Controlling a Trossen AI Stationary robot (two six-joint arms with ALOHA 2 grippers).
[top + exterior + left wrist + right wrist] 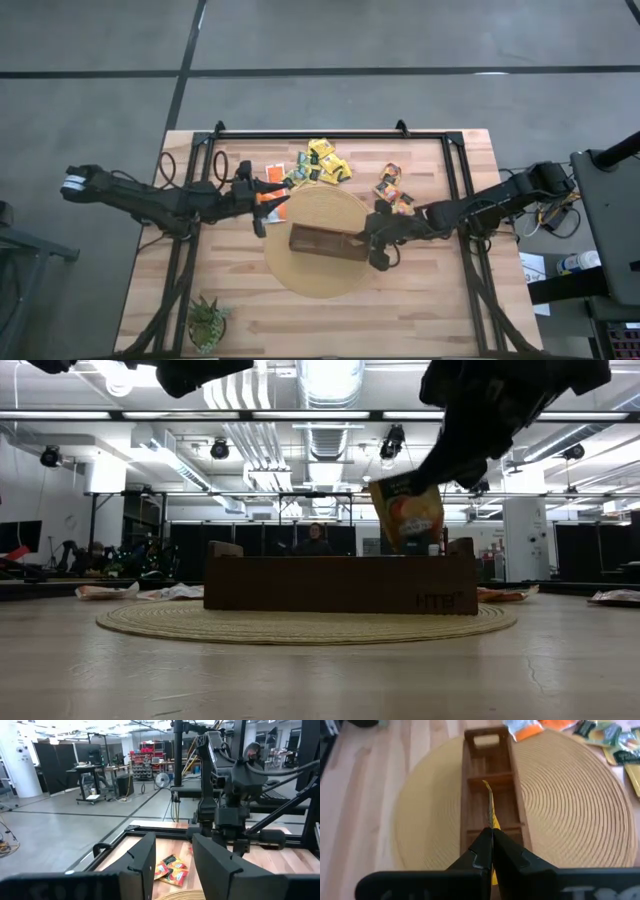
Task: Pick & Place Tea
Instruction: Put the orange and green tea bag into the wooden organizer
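One camera hangs overhead, looking straight down on the whole worktop (420, 300). A second sits at worktop level, facing across the brown box (340, 584) into the room. Each wrist camera looks forward along its own arm; the right one sees that box (490, 775) close.

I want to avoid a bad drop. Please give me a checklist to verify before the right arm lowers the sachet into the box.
1. Right gripper shut on the tea sachet: ok.
2. Sachet hangs above the brown box, not yet inside: ok.
3. Sachet lines up over a compartment, seen from the right wrist: ok; which compartment, cannot tell.
4. That compartment is free of other sachets: cannot tell.
5. Box sits on the round woven mat: ok.
6. Left gripper open, away from the box, beside the orange sachets: ok.
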